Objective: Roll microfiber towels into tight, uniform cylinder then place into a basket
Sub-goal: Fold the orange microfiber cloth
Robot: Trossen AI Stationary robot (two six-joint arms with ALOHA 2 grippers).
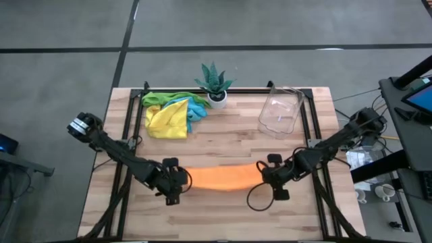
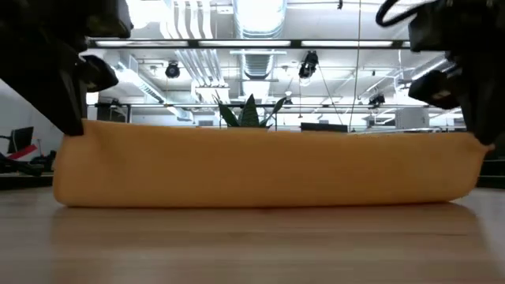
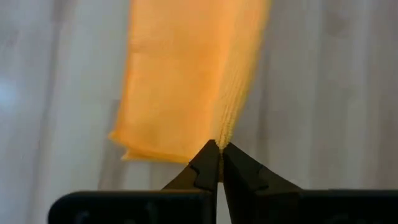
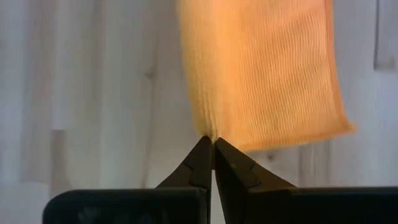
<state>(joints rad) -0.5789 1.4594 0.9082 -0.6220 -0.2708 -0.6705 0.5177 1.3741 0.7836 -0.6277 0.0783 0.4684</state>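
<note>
Towel in work: orange towel (image 1: pixel 223 178) is stretched as a long band on the table (image 1: pixel 223 135), on the side of the table opposite the plant; its lower edge is laid on the wood and its upper edge is lifted, as seen in the low view (image 2: pixel 268 166).
Left claw: the left gripper (image 1: pixel 177 183) is closed on one end of the orange towel; in its wrist view the fingertips (image 3: pixel 217 152) are pressed together on a corner of the cloth (image 3: pixel 186 81).
Right claw: the right gripper (image 1: pixel 264 177) is closed on the other end of the orange towel (image 4: pixel 261 74).
Other towels: a heap of green, yellow and blue towels (image 1: pixel 172 113) is placed just beside the plant (image 1: pixel 215 82).
Basket: the clear basket (image 1: pixel 281 112) is placed on the other side of the plant, near it, with nothing seen inside.
</note>
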